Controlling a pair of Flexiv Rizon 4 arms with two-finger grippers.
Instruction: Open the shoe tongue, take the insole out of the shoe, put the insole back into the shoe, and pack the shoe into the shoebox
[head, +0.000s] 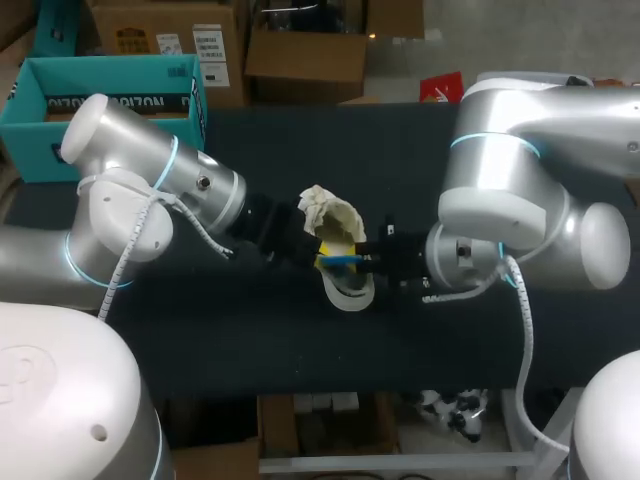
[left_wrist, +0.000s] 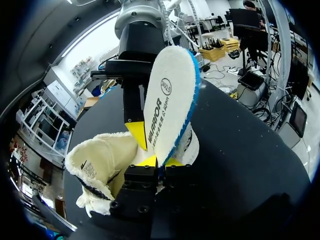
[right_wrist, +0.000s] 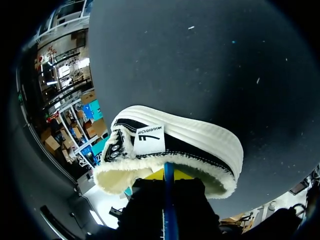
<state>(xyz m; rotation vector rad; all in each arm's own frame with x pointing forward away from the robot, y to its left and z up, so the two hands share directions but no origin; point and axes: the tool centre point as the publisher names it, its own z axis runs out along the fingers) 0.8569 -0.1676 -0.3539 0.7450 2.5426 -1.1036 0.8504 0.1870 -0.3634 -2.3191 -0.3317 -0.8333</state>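
Insole (left_wrist: 170, 100), white with a blue rim, stands on edge over the fleece-lined shoe (head: 338, 235), which lies on the dark table (head: 420, 150) at the middle of the head frame. My left gripper (left_wrist: 160, 161) pinches one end of it between its yellow tips, and my right gripper (right_wrist: 166, 176), coming in from the frame's right, has its fingers pressed onto the same insole's edge. At the frame's upper left sits the teal shoebox (head: 110, 85), open.
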